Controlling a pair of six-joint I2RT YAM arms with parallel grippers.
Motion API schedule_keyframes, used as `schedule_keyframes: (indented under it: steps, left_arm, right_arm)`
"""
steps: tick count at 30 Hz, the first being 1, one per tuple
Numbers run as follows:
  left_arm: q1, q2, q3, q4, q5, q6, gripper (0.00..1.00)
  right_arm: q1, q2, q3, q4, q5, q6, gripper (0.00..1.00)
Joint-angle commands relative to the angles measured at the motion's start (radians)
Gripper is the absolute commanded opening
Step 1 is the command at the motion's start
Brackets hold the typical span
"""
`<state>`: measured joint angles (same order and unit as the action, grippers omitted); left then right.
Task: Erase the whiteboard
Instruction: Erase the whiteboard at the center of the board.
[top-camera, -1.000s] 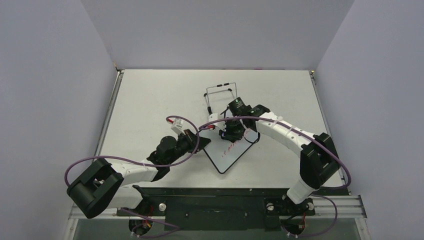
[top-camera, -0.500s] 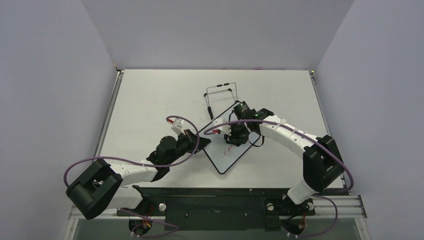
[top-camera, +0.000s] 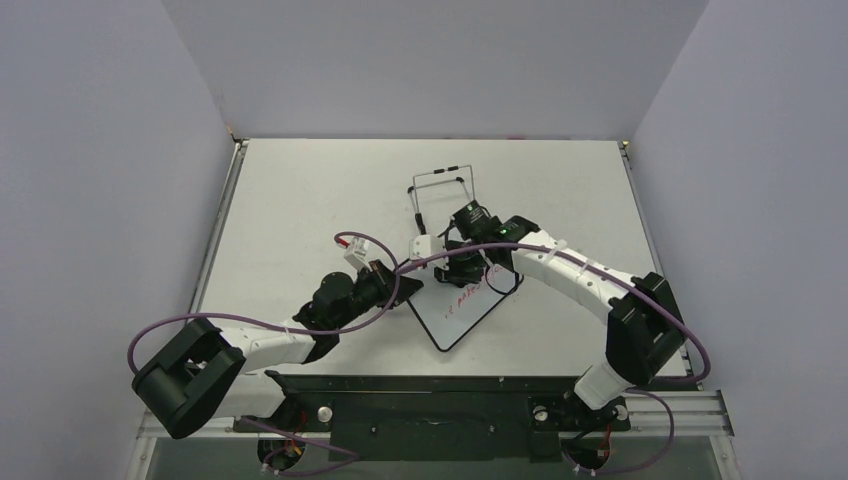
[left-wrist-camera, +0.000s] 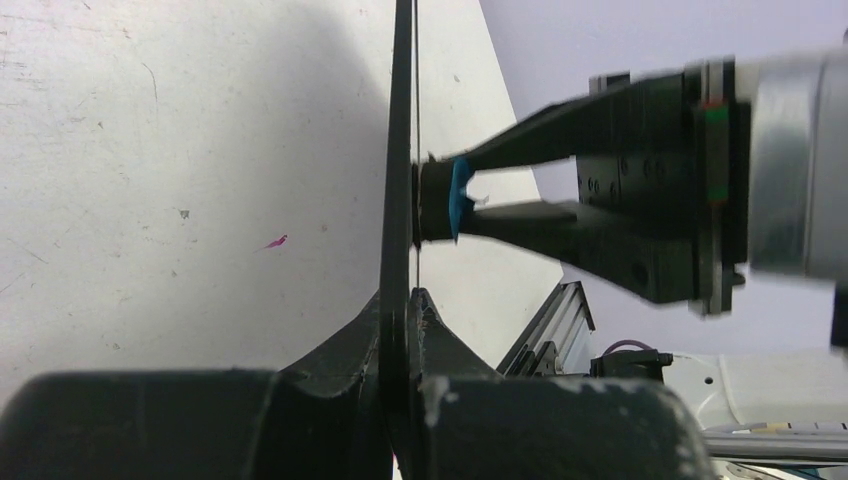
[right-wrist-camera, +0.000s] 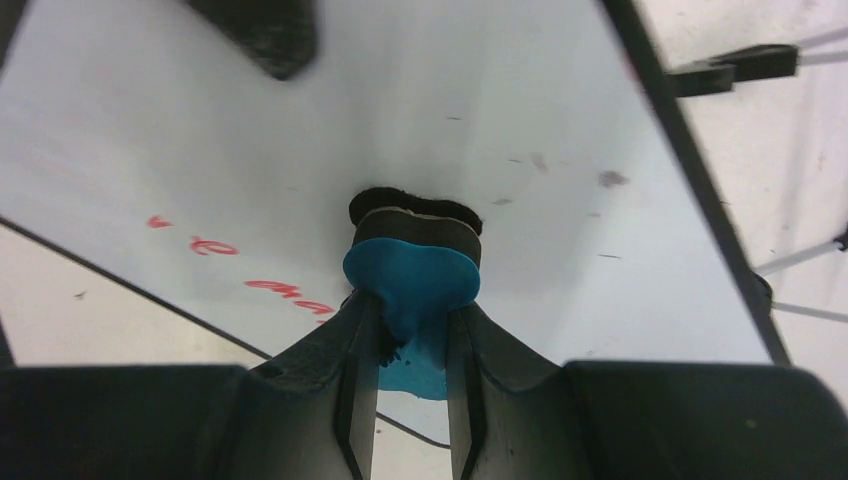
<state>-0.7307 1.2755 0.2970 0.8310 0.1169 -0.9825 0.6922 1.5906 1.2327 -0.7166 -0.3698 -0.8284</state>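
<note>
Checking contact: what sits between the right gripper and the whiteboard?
A blue eraser, its black felt against the whiteboard, pinched in the right gripper; the right wrist view shows it.

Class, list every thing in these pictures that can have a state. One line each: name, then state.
whiteboard: partly wiped, red writing left near one edge, clamped at its edge.
blue eraser: held, felt side pressed against the board.
left gripper: shut on the whiteboard's edge.
right gripper: shut on the blue eraser.
wire stand: holds nothing.
</note>
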Motion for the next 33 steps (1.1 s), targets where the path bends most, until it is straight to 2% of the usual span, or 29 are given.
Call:
schedule_keyframes:
  steps: [1, 6, 11, 17, 26, 33]
  left_arm:
    - [-0.008, -0.055, 0.058, 0.191, 0.053, -0.013, 0.00]
    - [-0.008, -0.072, 0.056, 0.172, 0.045, 0.003, 0.00]
    - [-0.009, -0.063, 0.062, 0.172, 0.052, 0.005, 0.00]
    - [-0.010, -0.070, 0.066, 0.159, 0.060, 0.011, 0.00]
    - [-0.008, -0.084, 0.068, 0.145, 0.067, 0.026, 0.00]
    - [-0.008, -0.102, 0.067, 0.114, 0.069, 0.054, 0.00]
  right_arm:
    - [0.051, -0.047, -0.084, -0.013, -0.040, -0.019, 0.00]
    - [-0.035, -0.070, -0.119, -0.010, -0.031, -0.024, 0.00]
    - [-0.093, -0.049, -0.040, 0.024, 0.000, 0.001, 0.00]
    - [-0.063, -0.011, 0.035, 0.044, -0.015, 0.050, 0.00]
    - [0.034, -0.071, -0.110, -0.014, -0.062, 0.006, 0.00]
    - [-0.051, -0.072, -0.123, -0.028, -0.060, -0.006, 0.00]
